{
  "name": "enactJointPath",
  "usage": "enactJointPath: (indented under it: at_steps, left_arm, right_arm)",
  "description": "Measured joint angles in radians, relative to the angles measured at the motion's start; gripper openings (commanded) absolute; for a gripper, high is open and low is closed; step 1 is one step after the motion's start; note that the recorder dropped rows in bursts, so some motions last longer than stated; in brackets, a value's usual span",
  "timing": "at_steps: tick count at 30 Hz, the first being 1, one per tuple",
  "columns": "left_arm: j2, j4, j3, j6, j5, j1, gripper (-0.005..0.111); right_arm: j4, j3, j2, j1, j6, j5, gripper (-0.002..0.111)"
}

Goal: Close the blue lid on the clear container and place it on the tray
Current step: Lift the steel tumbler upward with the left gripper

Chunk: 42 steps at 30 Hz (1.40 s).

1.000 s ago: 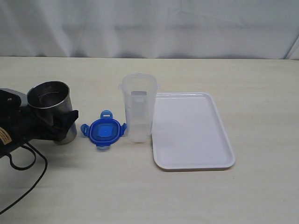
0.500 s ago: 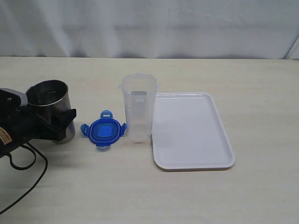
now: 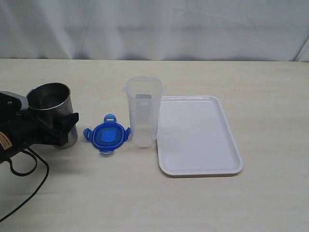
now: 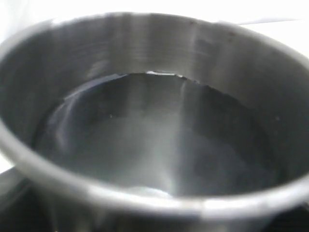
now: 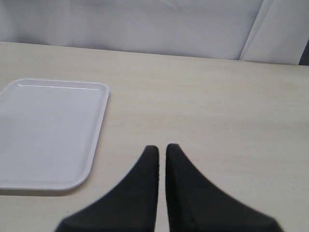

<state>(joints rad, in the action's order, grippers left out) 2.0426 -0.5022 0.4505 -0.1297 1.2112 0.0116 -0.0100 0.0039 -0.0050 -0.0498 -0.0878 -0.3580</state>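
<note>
The blue lid (image 3: 107,136) lies flat on the table, just left of the clear container (image 3: 143,116). The container stands upright and uncovered against the left edge of the white tray (image 3: 198,135), which has nothing on it. My left gripper (image 3: 62,129) is at the far left, its black fingers closed around a steel cup (image 3: 52,104); the cup's inside (image 4: 154,121) fills the left wrist view. My right gripper (image 5: 162,149) is shut on nothing, over bare table to the right of the tray (image 5: 48,130); the exterior view does not show it.
A black cable (image 3: 29,179) loops on the table in front of the left arm. A white curtain hangs behind the table's far edge. Bare tabletop stretches in front of the lid, container and tray.
The left fingers have drawn in around the steel cup, and the cup shifted slightly left. The lid, container, tray and right gripper have not moved.
</note>
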Motion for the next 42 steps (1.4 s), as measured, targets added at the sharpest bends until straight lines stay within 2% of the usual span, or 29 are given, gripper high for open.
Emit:
enactJointPath:
  at_steps: [25,42]
  left_arm:
    - [-0.093,-0.039,0.005,-0.002,-0.076,0.000,0.000]
    - [-0.108,-0.073,0.101,-0.158,-0.076,0.000,0.000]
  right_arm:
    - [0.000,0.000,0.000,0.000,0.000,0.000,0.006]
    - [0.000,0.000,0.000,0.000,0.000,0.000,0.006]
